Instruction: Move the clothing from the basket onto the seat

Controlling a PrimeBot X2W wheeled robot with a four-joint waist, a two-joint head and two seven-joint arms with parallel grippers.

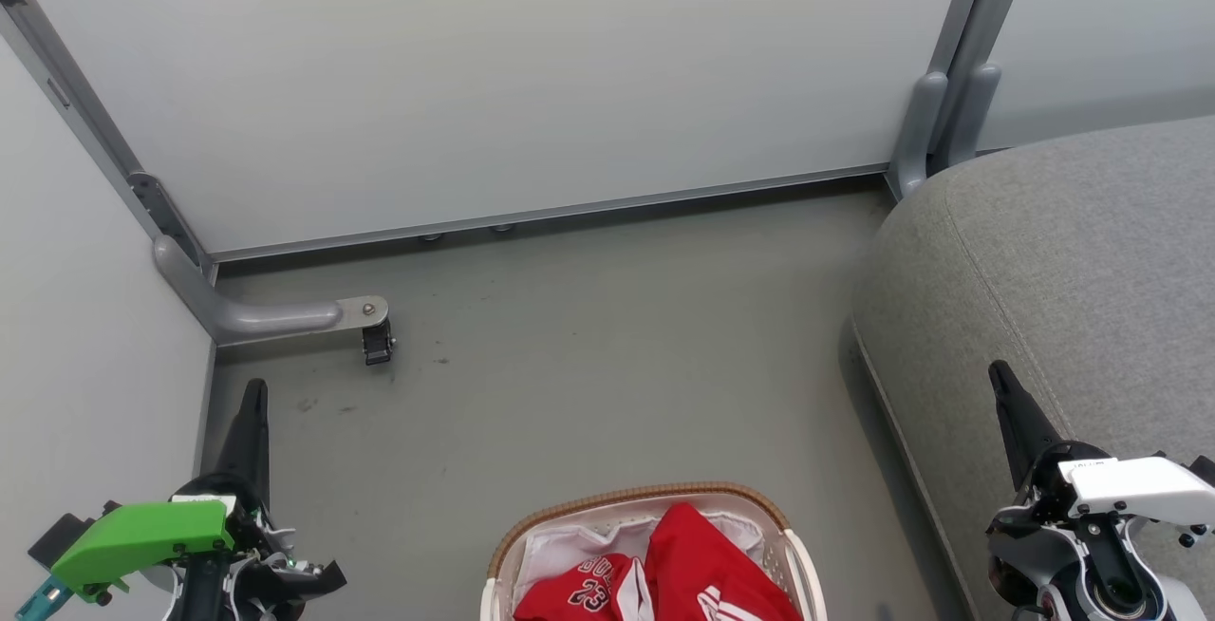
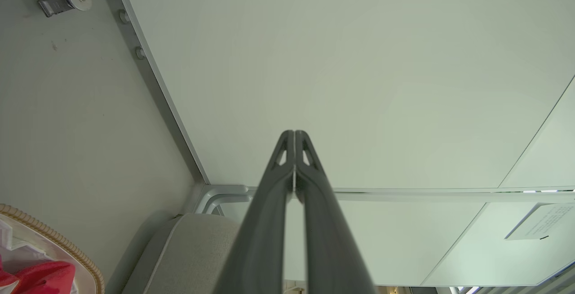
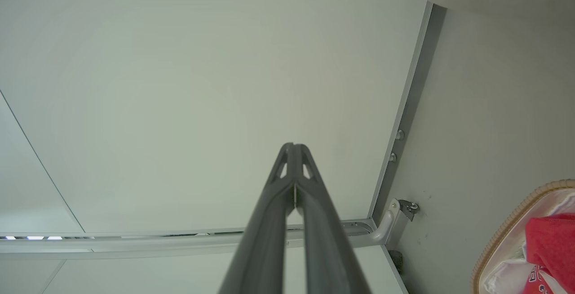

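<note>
The white laundry basket (image 1: 655, 496) with the brown woven rim sits on the grey floor (image 1: 588, 365), at the bottom middle of the head view. The red clothing (image 1: 707, 559) is inside the basket, all bunched up on the white liner (image 1: 570, 540). One red piece has white letters and the number 23 on it. Another has white stripes. The basket runs off the bottom edge of the head view, so I cannot tell how much clothing is in there.

The big grey seat (image 1: 1063, 251) is to the right of the basket, near it but not touching. It is covered in grey cloth with a seam running along it.

The left gripper (image 1: 254, 391) is to the left of the basket, well apart from it, and points away from it. A bright green part (image 1: 142, 536) sits behind it. In the left wrist view its two dark fingers (image 2: 269, 222) are pressed together at the tips and pinch nothing.

The right gripper (image 1: 999, 374) is to the right of the basket and shows against the side of the seat. In the right wrist view its fingers (image 3: 269, 231) are pressed together too, and they pinch nothing.

Behind the basket stands a pale wall panel (image 1: 494, 80) with a grey metal frame. A grey metal foot (image 1: 275, 317) with a little black wheel (image 1: 378, 346) sticks out from the frame, behind the basket and to its left
</note>
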